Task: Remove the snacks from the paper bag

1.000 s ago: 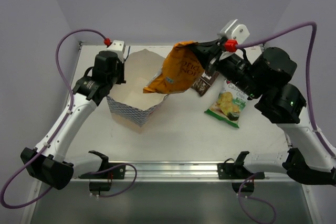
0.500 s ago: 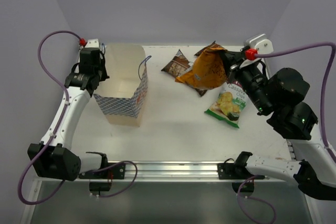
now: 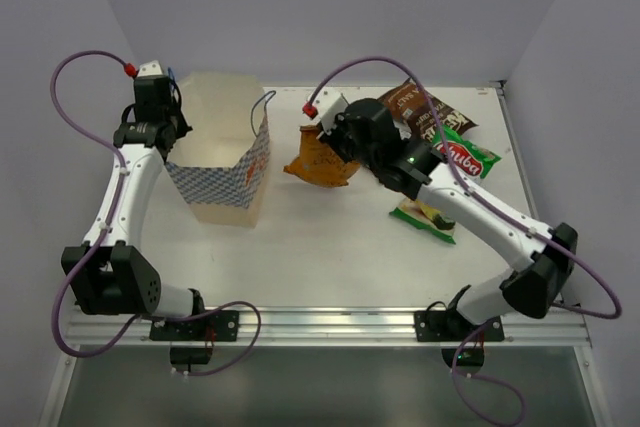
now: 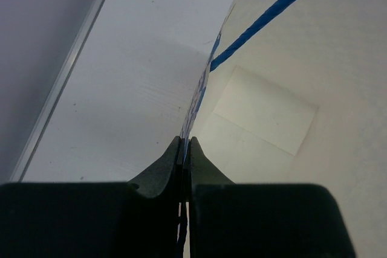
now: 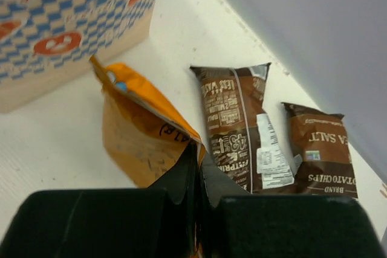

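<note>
The cream paper bag [image 3: 225,162] with its blue-checked band stands open at the left. My left gripper [image 3: 170,140] is shut on its left rim, and the left wrist view shows the jaws pinching the paper edge [image 4: 185,144] with the blue cord handle [image 4: 272,10] above. My right gripper [image 3: 333,147] is shut on the top edge of the orange packet [image 3: 318,160], which hangs low just right of the bag [image 5: 66,22] and also shows in the right wrist view [image 5: 136,134]. Two dark brown packets [image 5: 239,128] [image 5: 317,149] lie behind it. The green "Chuba" packet [image 3: 468,160] lies at the right.
A green-and-white chips packet [image 3: 425,217] lies partly under my right forearm. The two brown packets [image 3: 412,100] [image 3: 443,123] lie near the table's back edge. Purple cables loop above both arms. Grey walls close in on the left, back and right.
My right arm has swung left and down, carrying the orange packet to just beside the bag. My left arm has drawn the bag a little further left and back.
</note>
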`<state>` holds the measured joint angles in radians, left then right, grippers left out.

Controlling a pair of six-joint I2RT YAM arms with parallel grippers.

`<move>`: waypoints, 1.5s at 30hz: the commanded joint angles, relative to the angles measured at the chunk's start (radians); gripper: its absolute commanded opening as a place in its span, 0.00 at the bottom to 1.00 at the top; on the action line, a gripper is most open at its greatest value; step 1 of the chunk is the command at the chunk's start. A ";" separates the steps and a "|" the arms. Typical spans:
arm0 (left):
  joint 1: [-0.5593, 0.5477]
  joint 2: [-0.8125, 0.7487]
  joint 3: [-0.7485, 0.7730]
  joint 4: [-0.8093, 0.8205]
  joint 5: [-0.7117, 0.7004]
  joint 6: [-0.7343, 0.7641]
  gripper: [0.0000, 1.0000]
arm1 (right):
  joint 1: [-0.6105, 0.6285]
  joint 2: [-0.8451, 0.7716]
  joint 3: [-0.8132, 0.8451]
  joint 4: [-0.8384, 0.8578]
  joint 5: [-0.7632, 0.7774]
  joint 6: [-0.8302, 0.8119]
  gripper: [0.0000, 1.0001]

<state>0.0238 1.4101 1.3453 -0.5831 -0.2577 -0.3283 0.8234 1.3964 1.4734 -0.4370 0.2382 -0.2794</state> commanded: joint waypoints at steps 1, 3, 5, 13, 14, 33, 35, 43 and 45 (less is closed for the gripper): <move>0.028 -0.008 0.038 0.072 0.003 -0.037 0.00 | -0.003 0.070 0.058 0.202 -0.034 -0.104 0.00; 0.036 -0.008 0.032 0.077 0.005 -0.044 0.00 | 0.003 0.098 0.012 0.269 -0.022 -0.153 0.00; 0.038 -0.008 0.023 0.078 0.014 -0.055 0.00 | 0.014 0.137 -0.036 0.258 -0.025 -0.171 0.00; 0.039 -0.057 -0.028 0.083 0.052 -0.064 0.00 | 0.143 0.096 -0.334 0.088 -0.071 -0.049 0.03; 0.041 -0.060 -0.032 0.081 0.055 -0.069 0.01 | 0.152 0.108 -0.344 0.048 -0.076 0.004 0.04; 0.041 -0.094 0.093 -0.020 0.040 -0.038 0.82 | 0.155 -0.171 -0.171 -0.324 -0.214 0.405 0.99; 0.041 -0.120 0.106 -0.049 0.032 -0.026 0.93 | 0.155 -0.213 -0.127 -0.339 -0.186 0.434 0.99; 0.034 -0.312 0.103 -0.130 0.046 -0.005 1.00 | 0.155 -0.388 -0.016 -0.384 0.131 0.528 0.99; 0.004 -0.393 0.075 -0.132 0.044 0.001 1.00 | 0.155 -0.431 -0.002 -0.387 0.218 0.565 0.99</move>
<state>0.0505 1.1240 1.4250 -0.6918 -0.2134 -0.3542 0.9813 1.0294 1.4155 -0.8001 0.2520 0.2054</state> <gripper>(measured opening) 0.996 0.989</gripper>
